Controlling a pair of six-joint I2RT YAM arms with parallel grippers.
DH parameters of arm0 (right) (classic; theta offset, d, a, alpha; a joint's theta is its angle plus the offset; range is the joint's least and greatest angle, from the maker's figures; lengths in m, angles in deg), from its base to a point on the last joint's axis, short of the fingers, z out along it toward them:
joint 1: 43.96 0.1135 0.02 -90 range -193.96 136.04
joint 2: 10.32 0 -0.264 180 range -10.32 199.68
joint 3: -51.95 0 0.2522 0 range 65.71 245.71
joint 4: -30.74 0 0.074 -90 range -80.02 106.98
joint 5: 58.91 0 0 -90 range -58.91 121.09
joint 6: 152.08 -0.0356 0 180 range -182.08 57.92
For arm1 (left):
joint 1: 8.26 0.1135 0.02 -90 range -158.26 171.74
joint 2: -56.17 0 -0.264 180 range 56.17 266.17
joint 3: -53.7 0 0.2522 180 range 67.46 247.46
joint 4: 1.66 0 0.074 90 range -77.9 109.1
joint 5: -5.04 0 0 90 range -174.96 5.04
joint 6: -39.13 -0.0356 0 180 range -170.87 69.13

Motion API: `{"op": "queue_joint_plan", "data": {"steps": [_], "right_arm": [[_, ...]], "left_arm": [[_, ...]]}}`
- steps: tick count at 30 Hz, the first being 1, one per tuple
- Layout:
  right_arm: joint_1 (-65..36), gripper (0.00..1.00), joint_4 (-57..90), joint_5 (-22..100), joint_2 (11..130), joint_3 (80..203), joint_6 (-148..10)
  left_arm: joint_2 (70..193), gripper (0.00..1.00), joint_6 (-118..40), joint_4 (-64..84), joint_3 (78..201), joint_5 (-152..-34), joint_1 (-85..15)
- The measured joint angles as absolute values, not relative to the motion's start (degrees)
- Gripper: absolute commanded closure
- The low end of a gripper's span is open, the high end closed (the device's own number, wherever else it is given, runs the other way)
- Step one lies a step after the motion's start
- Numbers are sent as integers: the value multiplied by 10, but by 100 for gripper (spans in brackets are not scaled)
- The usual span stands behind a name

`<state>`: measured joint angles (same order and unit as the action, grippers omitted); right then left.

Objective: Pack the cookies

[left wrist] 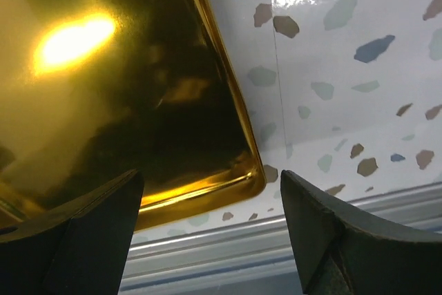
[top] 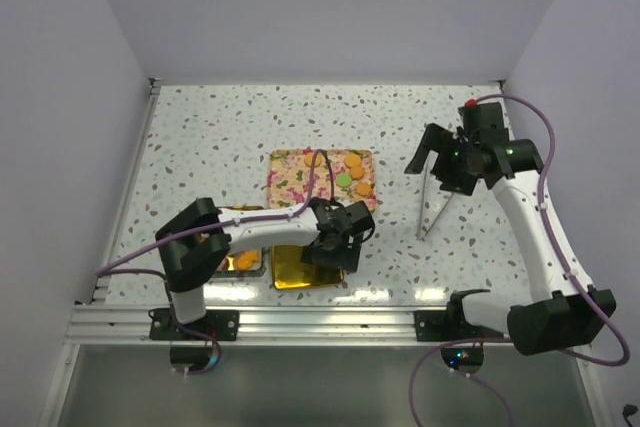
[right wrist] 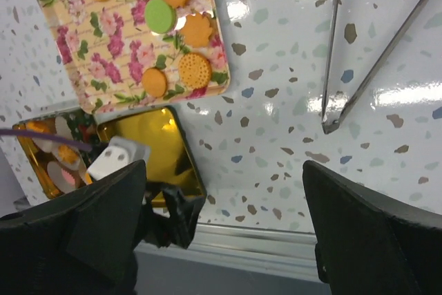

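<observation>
Several cookies (top: 352, 175), mostly orange with one green (right wrist: 160, 15), lie on the right part of a floral tray (top: 295, 182), which also shows in the right wrist view (right wrist: 90, 53). A gold tin (top: 240, 262) at the near left holds a few more cookies (right wrist: 65, 153). My left gripper (top: 340, 237) is open and empty, low over the near right corner of a shiny gold lid (left wrist: 103, 88). My right gripper (top: 445, 162) is open and empty, raised over the right side of the table, apart from the cookies.
Metal tongs (top: 432, 205) lie on the table right of the floral tray, also seen in the right wrist view (right wrist: 331, 53). The gold lid (top: 305, 267) sits by the table's near edge rail (left wrist: 276, 240). White walls enclose the speckled table.
</observation>
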<state>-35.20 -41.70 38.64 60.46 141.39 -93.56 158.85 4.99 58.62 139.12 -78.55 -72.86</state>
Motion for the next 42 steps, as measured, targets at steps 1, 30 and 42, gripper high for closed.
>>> {"op": "queue_joint_plan", "data": {"steps": [1, 30, 42], "right_arm": [[-350, 1, -429, 389, 599, 1420, -936], [-312, 1, -475, 420, 670, 1624, -933], [-131, 1, -383, 530, 795, 1533, -978]], "left_arm": [[1601, 14, 51, 584, 1392, -785, -729], [1571, 100, 86, 718, 1533, -684, -727], [1250, 100, 111, 841, 1683, -623, -628]]}}
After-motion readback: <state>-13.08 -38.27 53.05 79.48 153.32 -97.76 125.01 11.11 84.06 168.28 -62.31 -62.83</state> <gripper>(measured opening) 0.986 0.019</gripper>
